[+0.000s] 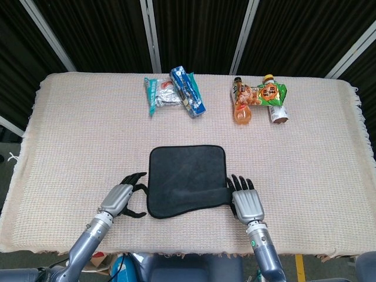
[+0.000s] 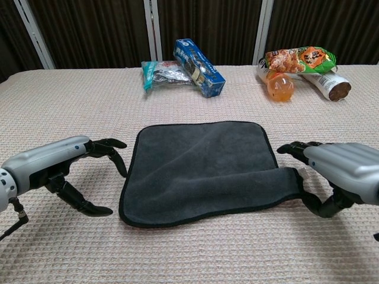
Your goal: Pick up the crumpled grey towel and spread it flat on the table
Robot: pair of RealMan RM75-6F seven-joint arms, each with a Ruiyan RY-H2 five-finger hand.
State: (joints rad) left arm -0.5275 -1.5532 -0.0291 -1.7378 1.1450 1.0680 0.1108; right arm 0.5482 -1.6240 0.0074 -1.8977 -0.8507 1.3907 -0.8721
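Grey towel (image 1: 187,180) lies nearly flat between the hands; left hand (image 1: 119,198) open, empty beside it; right hand (image 1: 247,203) pinches the raised near corner: lower it, then release.

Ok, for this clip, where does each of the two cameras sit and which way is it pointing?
Head view: high above the near edge, looking steeply down on the beige woven table cover; both forearms, left hand and right hand show.
Chest view: low at the near edge, looking forward and down across the table towards the dark curtain; only the hands show.
Shared: the dark grey towel, both hands, the blue snack packet and the orange drink bottle.
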